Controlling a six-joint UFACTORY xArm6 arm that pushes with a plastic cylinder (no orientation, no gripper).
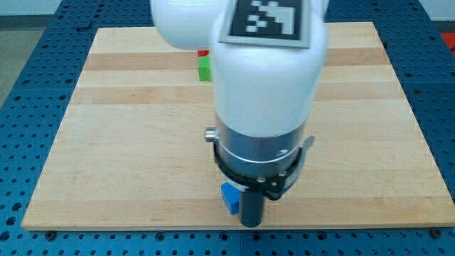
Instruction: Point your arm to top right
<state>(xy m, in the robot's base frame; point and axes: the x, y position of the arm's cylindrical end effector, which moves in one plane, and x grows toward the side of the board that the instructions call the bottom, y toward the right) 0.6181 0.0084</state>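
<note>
Camera view: wooden tabletop (pixel 128 142) on a blue perforated base (pixel 28 50). The white arm (pixel 266 71), carrying a black-and-white marker (pixel 264 20), hangs over the middle. No grasping tool is fitted, only a dark rod; my tip (pixel 252 224) sits near the view's bottom edge, centre. A blue block (pixel 229 198) lies just beside the tip, on its left. A green block (pixel 205 68) stands near the view's top, with a red block (pixel 203 52) just above it, partly hidden by the arm. Top right corner (pixel 370 28) lies well apart from the tip.

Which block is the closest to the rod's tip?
The blue block, just left of my tip; the green block and red block lie near the view's top.
</note>
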